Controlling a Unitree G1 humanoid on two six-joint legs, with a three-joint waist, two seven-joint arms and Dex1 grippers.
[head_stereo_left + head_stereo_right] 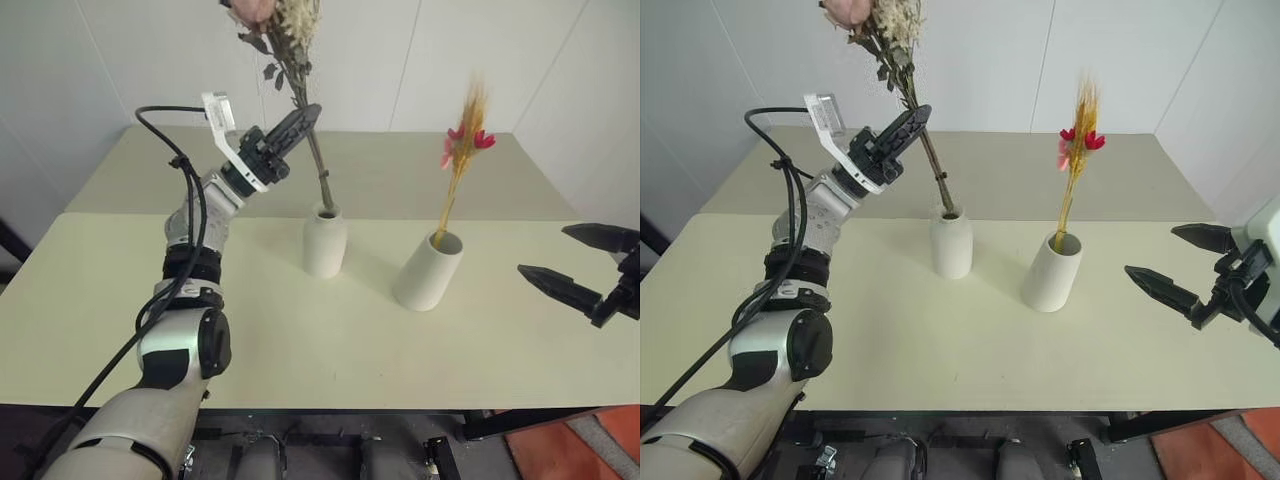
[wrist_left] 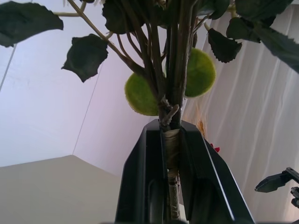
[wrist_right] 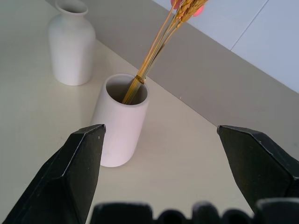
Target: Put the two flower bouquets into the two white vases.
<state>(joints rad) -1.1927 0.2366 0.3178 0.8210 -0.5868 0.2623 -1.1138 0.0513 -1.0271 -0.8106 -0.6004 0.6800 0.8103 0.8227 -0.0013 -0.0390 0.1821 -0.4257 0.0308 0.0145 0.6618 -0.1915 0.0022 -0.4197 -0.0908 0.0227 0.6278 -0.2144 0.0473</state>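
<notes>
Rose bouquet (image 1: 285, 60) stems are clamped between the two black fingers of the left gripper (image 1: 292, 128), which is raised above the table (image 1: 330, 330) and angled upward; the pink blooms, leaves and pale grasses fan out above the fingertips, and the lower stem end runs down past the gripper toward the mouth of the bottle-shaped vase (image 1: 325, 242), directly below and slightly to the right of the gripper. Whether the stem tip sits inside the neck or just behind it cannot be told. In the left wrist view the bound stems (image 2: 171, 140) lie pressed in the channel between the fingers, with dark leaves and two round green leaves beyond the tips. The cylinder vase (image 1: 428, 270) stands on the table between the two grippers, to the right of the bottle-shaped vase, apart from it and leaning a little; the yellow-orange stalk bundle (image 1: 462, 150) with small red flowers stands in its mouth, resting against the rim. The right gripper (image 1: 585, 265) hovers above the table to the right of the cylinder vase, near it without contact, jaws spread wide apart and empty, fingertips pointing toward that vase.
</notes>
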